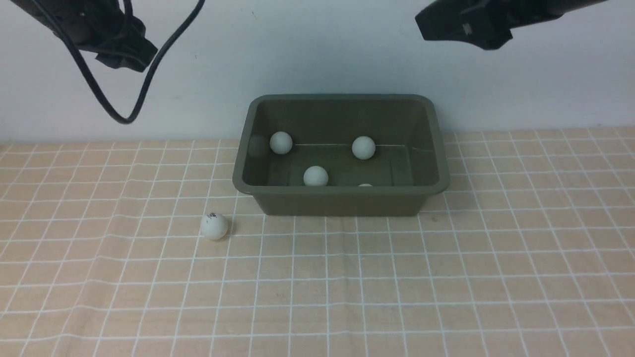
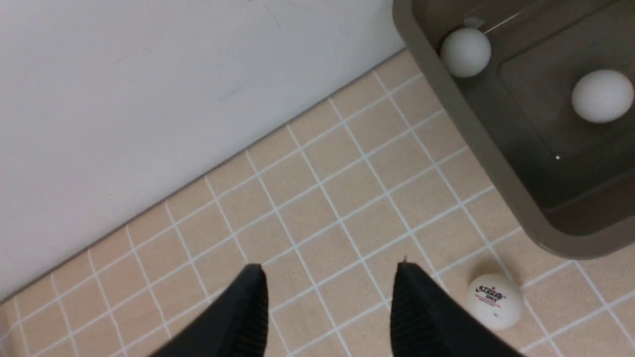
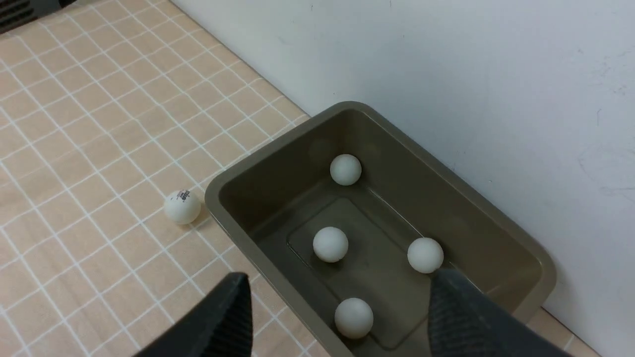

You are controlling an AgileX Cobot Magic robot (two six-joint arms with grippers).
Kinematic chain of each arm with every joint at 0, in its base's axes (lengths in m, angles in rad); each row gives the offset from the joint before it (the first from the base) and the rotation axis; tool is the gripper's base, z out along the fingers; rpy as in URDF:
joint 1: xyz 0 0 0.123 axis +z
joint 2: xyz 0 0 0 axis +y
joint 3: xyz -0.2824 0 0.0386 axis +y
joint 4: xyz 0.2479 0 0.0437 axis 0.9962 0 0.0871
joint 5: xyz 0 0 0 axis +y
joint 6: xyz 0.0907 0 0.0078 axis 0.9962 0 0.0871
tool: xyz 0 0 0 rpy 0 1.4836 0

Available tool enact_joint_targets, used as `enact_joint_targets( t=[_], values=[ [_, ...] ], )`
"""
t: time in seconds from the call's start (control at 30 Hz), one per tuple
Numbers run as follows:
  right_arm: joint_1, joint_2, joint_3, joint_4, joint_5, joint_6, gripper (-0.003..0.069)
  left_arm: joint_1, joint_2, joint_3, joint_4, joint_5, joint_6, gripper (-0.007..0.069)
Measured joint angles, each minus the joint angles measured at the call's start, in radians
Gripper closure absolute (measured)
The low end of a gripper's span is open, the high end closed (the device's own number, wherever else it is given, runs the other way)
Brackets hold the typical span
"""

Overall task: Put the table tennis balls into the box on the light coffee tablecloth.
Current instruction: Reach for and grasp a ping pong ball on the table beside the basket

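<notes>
Four matte white balls (image 3: 330, 244) lie in the smooth olive tub (image 1: 342, 202); a fifth ball (image 1: 214, 226) sits on the gridded cloth (image 1: 446, 277) by the tub's near-left corner — left gripper (image 2: 328, 267), right gripper (image 3: 341, 275) both spread apart, empty.

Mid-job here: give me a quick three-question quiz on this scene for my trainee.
1. How many table tennis balls lie inside the box?
2. True or false: the left pincer and right pincer are both open and empty.
3. The loose ball on the tablecloth lies on the box's: A) robot's-left side, B) robot's-right side, C) far side?
Key: 1. four; 2. true; 3. A.
</notes>
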State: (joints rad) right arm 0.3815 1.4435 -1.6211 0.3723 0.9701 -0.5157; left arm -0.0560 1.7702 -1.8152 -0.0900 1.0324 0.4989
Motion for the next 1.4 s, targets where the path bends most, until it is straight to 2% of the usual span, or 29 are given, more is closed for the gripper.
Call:
enact_joint_targets(
  t=[0.27,0.43,0.7,0.8,0.9,1.1,1.17,1.27,1.4],
  values=[
    [0.000,0.000,0.000,0.001,0.003,-0.003,0.0219,0.009,0.200,0.000,-0.122,0.063,0.058,0.0348],
    [0.000,0.000,0.000,0.001,0.007,-0.003,0.0219,0.010,0.314,0.000,-0.129,0.149,0.126,0.0348],
    [0.000,0.000,0.000,0.002,0.010,-0.003,0.0219,0.010,0.414,0.000,-0.262,0.172,0.336,0.0348],
    [0.000,0.000,0.000,0.002,0.010,-0.003,0.0219,0.010,0.414,0.000,-0.275,0.172,0.427,0.0348],
    [0.000,0.000,0.000,0.002,0.010,-0.003,0.0219,0.010,0.414,0.000,-0.281,0.172,0.468,0.0348],
    [0.000,0.004,0.000,0.002,0.006,-0.003,0.0220,0.008,0.414,0.000,-0.315,0.172,0.455,0.0326],
    [0.000,0.004,0.000,0.000,-0.001,-0.006,0.0220,-0.005,0.414,0.000,-0.313,0.172,0.425,0.0273],
    [0.000,0.004,0.000,-0.009,-0.002,-0.010,0.0220,-0.029,0.414,0.000,-0.268,0.172,0.381,0.0225],
    [0.000,0.004,0.000,-0.017,-0.002,-0.018,0.0220,-0.060,0.414,0.000,-0.187,0.172,0.279,0.0209]
  ],
)
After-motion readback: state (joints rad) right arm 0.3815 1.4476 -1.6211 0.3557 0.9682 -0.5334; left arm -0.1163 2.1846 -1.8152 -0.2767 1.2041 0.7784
